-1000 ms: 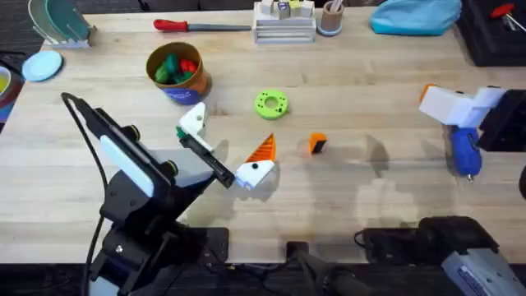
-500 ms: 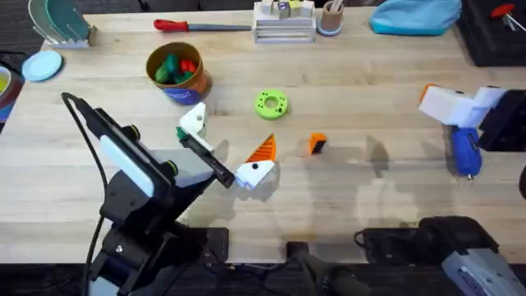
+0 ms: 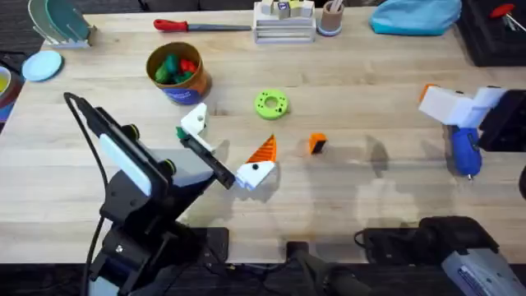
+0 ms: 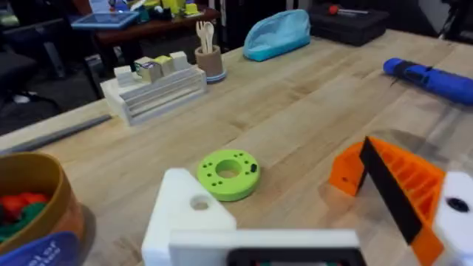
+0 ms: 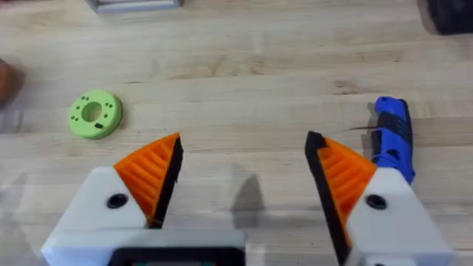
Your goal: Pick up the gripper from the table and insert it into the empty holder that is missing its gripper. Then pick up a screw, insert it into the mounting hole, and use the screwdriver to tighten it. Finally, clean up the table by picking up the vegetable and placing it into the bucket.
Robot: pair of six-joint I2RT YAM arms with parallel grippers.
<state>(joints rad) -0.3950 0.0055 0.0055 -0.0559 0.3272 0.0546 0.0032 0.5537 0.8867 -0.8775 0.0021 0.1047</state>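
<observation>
The loose gripper lies on the tabletop just right of my left end effector, spread and empty, nearer than my spread right end effector.

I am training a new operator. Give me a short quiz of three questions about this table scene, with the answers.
1. True or false: the screwdriver lies inside the bucket.
2. Which lies nearer to the loose gripper? A) the green disc B) the red-handled tool
3. Fill in: the fingers of the right gripper are ____.
Key: 1 false; 2 A; 3 open.
</observation>
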